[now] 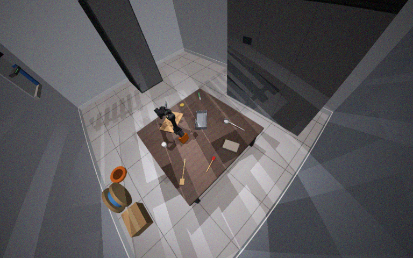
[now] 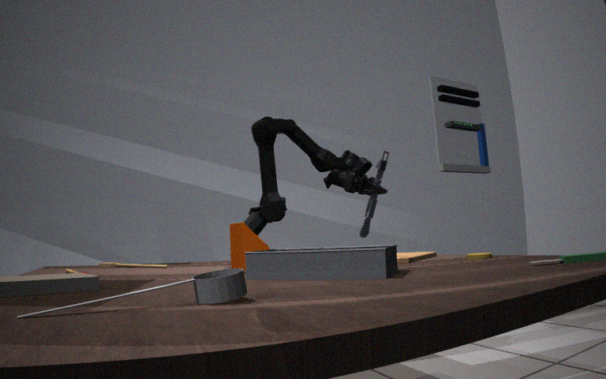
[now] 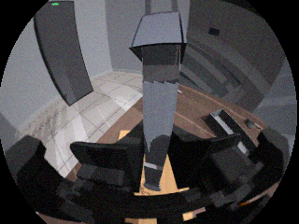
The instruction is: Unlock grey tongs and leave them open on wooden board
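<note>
Exterior view: end effector (image 1: 166, 107) (image 2: 379, 189) (image 3: 153, 121) right of centre pinches near-upright tongs (image 1: 166, 104) (image 2: 369, 208) (image 3: 159, 109), likely unlock step; next, squeeze tips-down, then lower to board (image 1: 178, 116) (image 2: 415, 256) (image 3: 171, 179).

1. Top is looking steeply down from high above the surface (image 1: 194, 152) (image 2: 312, 326) (image 3: 192, 109), far off.
2. Exterior is facing sideways, low and near the surface's edge.
3. Wrist is looking outward along the gripper (image 2: 377, 189) (image 3: 153, 121), close up; all are sharing the surface.

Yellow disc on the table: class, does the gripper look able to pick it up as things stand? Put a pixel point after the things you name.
Probably not: the gripper (image 2: 379, 189) (image 3: 153, 121) is shut on the grey tongs (image 2: 369, 210) (image 3: 160, 109), raised above the table.
</note>
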`<state>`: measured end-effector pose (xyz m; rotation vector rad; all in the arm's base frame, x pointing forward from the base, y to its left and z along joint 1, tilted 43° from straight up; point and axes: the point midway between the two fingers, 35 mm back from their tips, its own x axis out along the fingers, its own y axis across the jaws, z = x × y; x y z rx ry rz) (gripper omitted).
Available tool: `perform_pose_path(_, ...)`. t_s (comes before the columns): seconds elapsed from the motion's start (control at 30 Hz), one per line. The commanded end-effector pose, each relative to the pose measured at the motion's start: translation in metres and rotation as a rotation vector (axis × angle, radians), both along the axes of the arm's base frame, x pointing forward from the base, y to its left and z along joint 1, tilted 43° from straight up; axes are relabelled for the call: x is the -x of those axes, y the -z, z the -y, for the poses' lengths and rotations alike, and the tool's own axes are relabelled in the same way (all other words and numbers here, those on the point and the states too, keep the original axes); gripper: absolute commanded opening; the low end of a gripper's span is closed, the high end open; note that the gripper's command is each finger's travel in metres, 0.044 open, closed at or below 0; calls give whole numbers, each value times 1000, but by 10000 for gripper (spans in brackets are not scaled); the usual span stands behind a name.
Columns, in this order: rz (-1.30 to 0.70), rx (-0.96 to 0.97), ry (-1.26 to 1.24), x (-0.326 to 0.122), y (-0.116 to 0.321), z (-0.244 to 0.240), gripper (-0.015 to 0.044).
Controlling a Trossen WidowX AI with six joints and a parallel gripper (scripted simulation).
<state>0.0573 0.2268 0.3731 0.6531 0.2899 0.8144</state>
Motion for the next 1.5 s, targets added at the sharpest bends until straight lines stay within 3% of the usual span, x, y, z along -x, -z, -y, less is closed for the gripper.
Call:
perform_pose_path(0.0, -8, -16, 10, -2, -1, 3, -150)
perform_pose_path(1.03, -5, -9, 6, -2, -2, 2, -150)
perform_pose_path(1.47, 53, 199, -133, -2, -5, -29, -150)
